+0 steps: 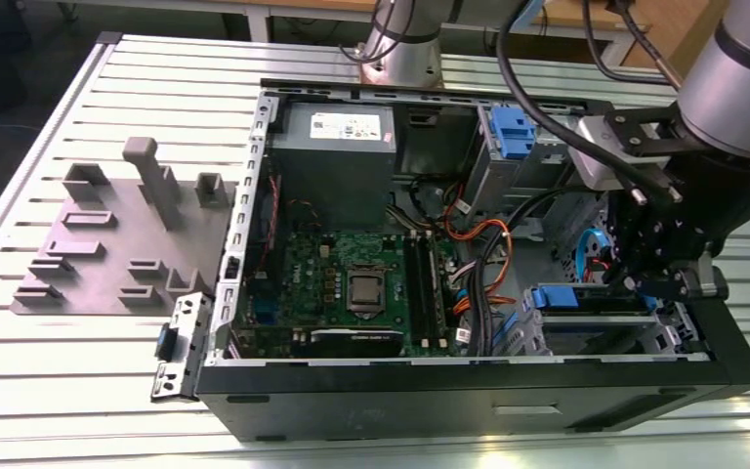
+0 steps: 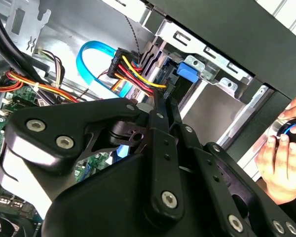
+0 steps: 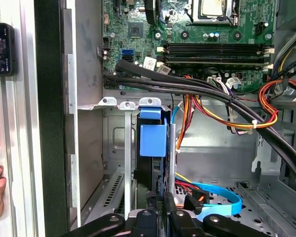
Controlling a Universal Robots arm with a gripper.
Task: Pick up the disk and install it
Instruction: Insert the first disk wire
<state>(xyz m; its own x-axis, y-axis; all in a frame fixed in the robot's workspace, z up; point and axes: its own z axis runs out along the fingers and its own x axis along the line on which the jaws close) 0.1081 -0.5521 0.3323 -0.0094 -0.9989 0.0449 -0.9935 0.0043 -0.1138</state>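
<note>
The open computer case (image 1: 479,381) lies on the slatted table (image 1: 36,391), motherboard (image 1: 349,283) exposed. The arm reaches down into the drive cage (image 1: 682,337) at the exterior view's right. The disk (image 3: 152,148) sits on edge in a cage slot, its blue bracket (image 3: 153,140) facing the case interior, so insertion looks largely done; whether it is fully seated cannot be told. Its long axis seems to run down into the bay. The gripper (image 3: 158,205) stands at the disk's edge; whether it clamps the disk cannot be told. A person's hand (image 2: 283,158) rests outside the case.
</note>
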